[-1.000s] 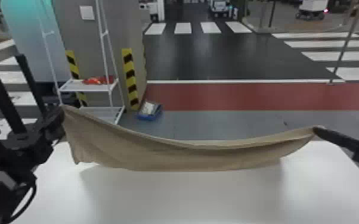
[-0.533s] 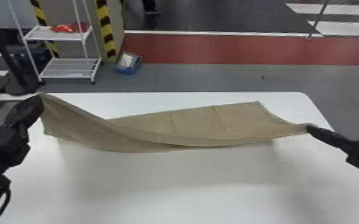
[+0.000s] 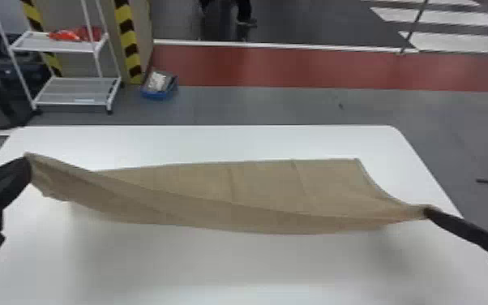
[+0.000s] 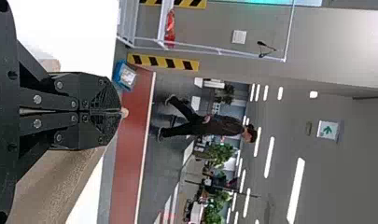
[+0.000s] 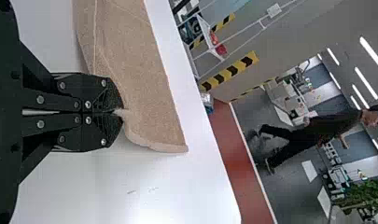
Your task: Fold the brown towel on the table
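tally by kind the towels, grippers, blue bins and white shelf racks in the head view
brown towel: 1
grippers, left and right: 2
blue bin: 1
white shelf rack: 1
total: 5

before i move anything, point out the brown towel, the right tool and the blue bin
Brown towel [image 3: 263, 186]: head view, on its spread middle.
Right tool [image 5: 118, 112]: right wrist view, between its fingertips.
Blue bin [image 3: 157, 95]: head view, on its near wall.
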